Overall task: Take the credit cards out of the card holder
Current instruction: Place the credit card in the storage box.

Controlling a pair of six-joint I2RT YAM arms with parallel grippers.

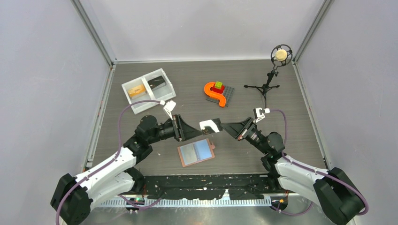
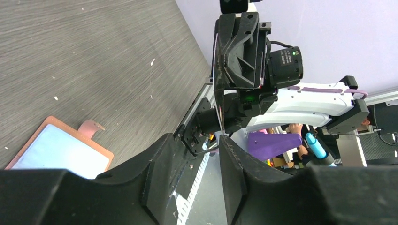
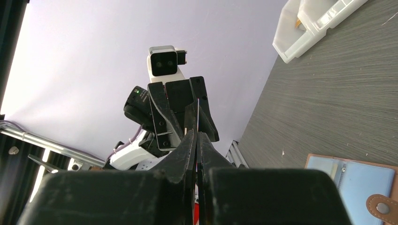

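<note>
1. Left gripper (image 2: 207, 164) stood released, its fingers parted with a clear gap between them.
2. Right gripper (image 3: 197, 140) was clenched on a thin credit card (image 1: 210, 125), held in the air between the two grippers.
3. Below them the card holder (image 1: 196, 152) lay spread open on the table (image 1: 281, 136), light blue pockets up.
4. A white tray (image 1: 148, 90) stood well apart, at the far left.

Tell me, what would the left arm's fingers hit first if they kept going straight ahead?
Probably the card pinched in the right fingers, which sits directly ahead of the left fingers; depth is hard to judge.
</note>
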